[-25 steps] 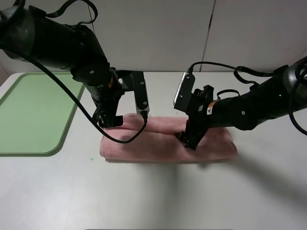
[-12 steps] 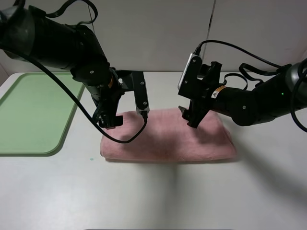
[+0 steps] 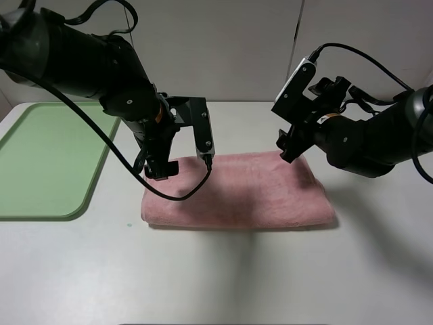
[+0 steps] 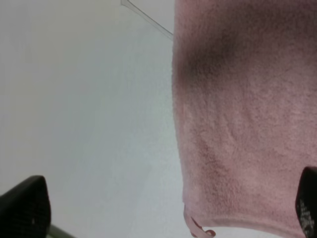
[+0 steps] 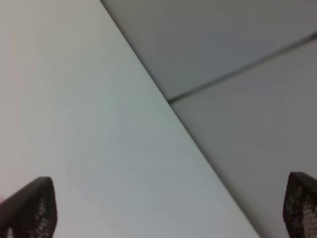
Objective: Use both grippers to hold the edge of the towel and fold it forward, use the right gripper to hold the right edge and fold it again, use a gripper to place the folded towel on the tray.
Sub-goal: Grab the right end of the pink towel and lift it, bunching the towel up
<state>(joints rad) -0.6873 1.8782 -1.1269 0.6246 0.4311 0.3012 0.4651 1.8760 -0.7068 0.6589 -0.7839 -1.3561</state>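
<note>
The towel (image 3: 237,193) lay, apparently folded once, on the desk (image 3: 237,277), the left claw (image 3: 184,164) and right claw (image 3: 287,147) open and empty over its far edge, with the second fold and the move to the tray (image 3: 47,156) not yet done.

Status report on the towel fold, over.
Left pincer open, over towel left end. Right pincer open, empty, above far right corner. First fold done, towel on table beside tray. Nothing blocking.

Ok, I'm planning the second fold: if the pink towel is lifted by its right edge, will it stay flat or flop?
Probably flops: the towel is plush cloth lying in soft, rounded folds, so it should drape from the grip. Its doubled layers may separate if only the top one is pinched.
</note>
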